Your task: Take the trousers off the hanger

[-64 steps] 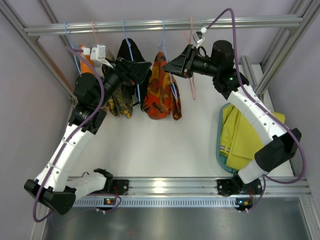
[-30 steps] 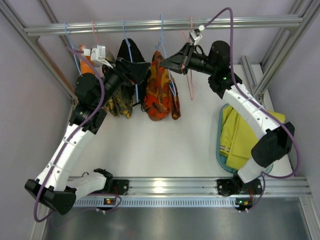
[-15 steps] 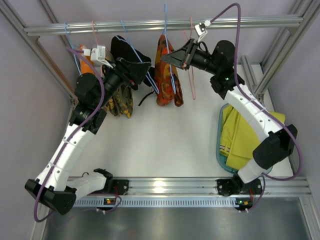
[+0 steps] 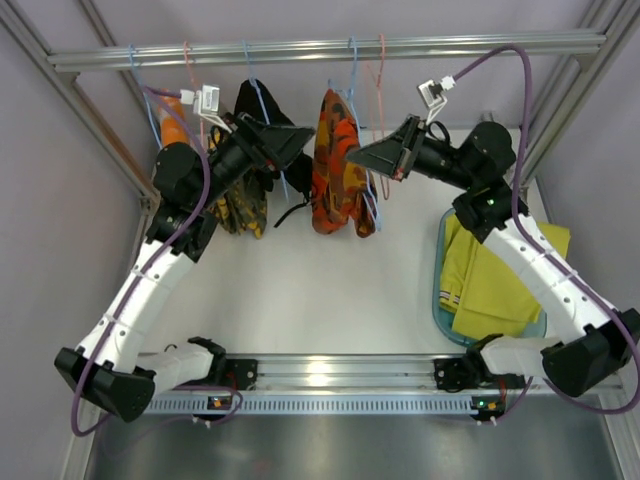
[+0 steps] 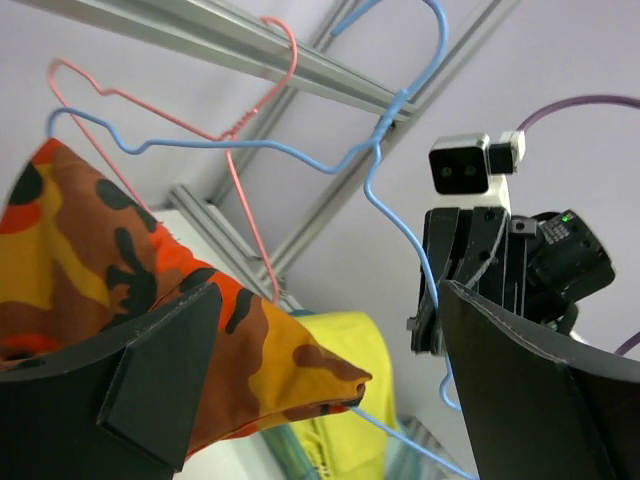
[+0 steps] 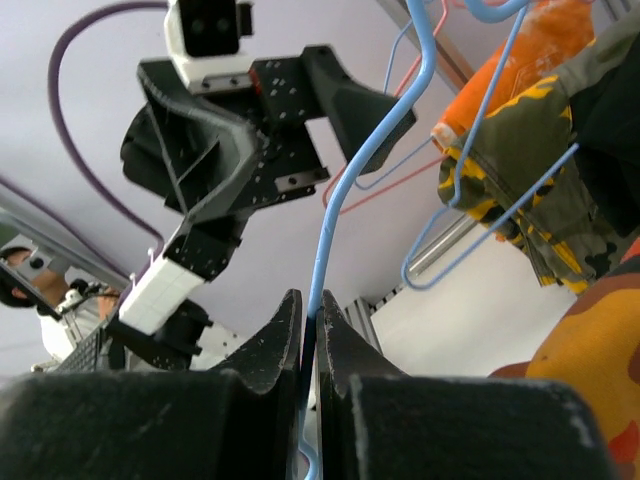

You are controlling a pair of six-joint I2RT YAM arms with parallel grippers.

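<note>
Orange camouflage trousers (image 4: 335, 170) hang over a blue wire hanger (image 4: 352, 62) whose hook is up at the rail (image 4: 450, 43). My right gripper (image 4: 352, 156) is shut on the hanger's wire just right of the trousers; in the right wrist view the blue wire (image 6: 338, 205) runs up from between its closed fingers (image 6: 310, 300). My left gripper (image 4: 300, 140) stands open just left of the trousers. In the left wrist view a corner of the trousers (image 5: 290, 370) shows between its wide-spread fingers (image 5: 328, 300); whether they touch the cloth I cannot tell.
More hangers on the rail carry a black garment (image 4: 258, 105), green camouflage cloth (image 4: 240, 205) and an orange garment (image 4: 172, 128). An empty pink hanger (image 4: 383, 120) hangs behind the trousers. A teal basket (image 4: 441, 300) holding yellow cloth (image 4: 495, 270) sits at the right.
My right gripper has drawn the hanger and trousers to the right along the rail. The left gripper has followed a little to the right and stays open.
</note>
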